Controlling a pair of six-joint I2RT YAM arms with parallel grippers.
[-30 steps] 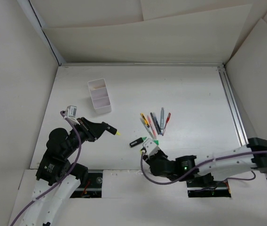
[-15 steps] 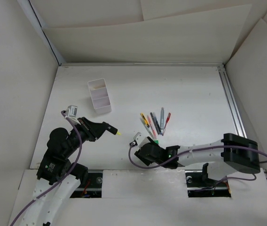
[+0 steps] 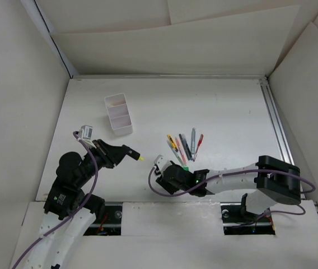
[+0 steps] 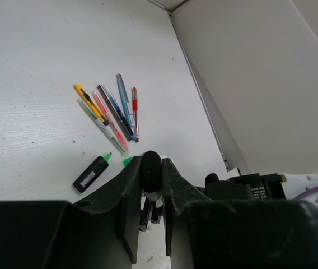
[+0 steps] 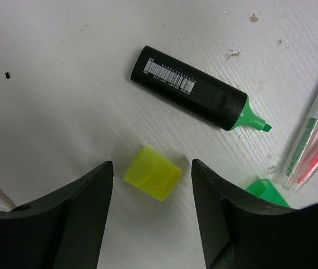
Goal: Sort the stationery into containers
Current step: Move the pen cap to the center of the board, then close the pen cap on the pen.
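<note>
My left gripper (image 3: 127, 152) is shut on a black highlighter (image 4: 150, 167) whose yellow tip (image 3: 141, 159) points right, held above the table. The white three-compartment box (image 3: 118, 114) stands beyond it. My right gripper (image 5: 150, 166) is open and low over the table, its fingers (image 5: 89, 196) on either side of a loose yellow cap (image 5: 152, 172) without touching it. Just past the cap lies a black highlighter with a green tip (image 5: 195, 88). A green cap (image 5: 266, 191) lies to the right. Several pens (image 3: 184, 145) are fanned out at the table's middle.
The right arm (image 3: 232, 178) stretches leftwards along the near edge and covers the green-tipped highlighter in the top view. A metal rail (image 3: 276, 126) runs down the table's right side. White walls enclose the table on three sides.
The right arm has swung left along the near edge and its jaws have opened wider, now over the yellow cap. The left arm and its highlighter have not moved.
</note>
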